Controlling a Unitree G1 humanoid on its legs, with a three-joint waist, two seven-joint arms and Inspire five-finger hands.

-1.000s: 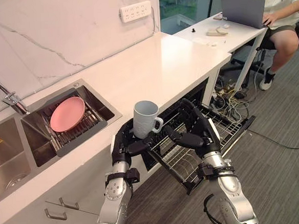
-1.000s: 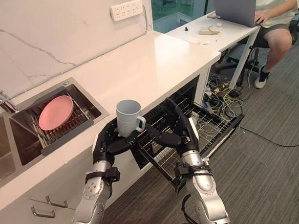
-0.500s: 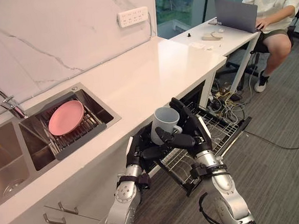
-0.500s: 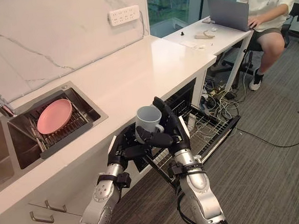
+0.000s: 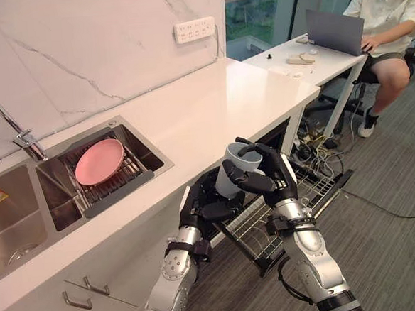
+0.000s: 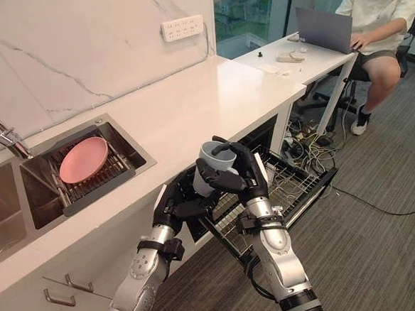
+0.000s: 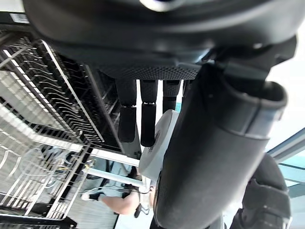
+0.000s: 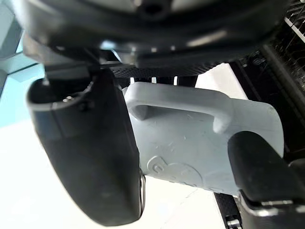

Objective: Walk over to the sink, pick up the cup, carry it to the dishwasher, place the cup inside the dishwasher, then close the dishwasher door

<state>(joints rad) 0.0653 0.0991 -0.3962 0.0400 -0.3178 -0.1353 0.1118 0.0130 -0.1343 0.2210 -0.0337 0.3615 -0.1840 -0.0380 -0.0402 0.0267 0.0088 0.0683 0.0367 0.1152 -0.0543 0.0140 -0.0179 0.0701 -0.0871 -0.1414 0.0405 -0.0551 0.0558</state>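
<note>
A pale grey-blue cup with a handle hangs tilted in front of the counter's edge, above the pulled-out wire rack of the open dishwasher. My right hand is shut on the cup, fingers and thumb wrapped round its body; the right wrist view has the cup with its handle facing the palm. My left hand sits just under and to the left of the cup, fingers fairly straight against its base. In the left wrist view the cup appears past those fingers.
The white counter runs along the left, with a sink holding a pink plate on a drain rack, and a faucet. Loose cables lie beyond the dishwasher. A person sits at a desk with a laptop.
The cup went from standing upright on my left hand to tilted in my right hand, which closed round it. My left hand shifted right, and my right hand slightly left toward the cup.
</note>
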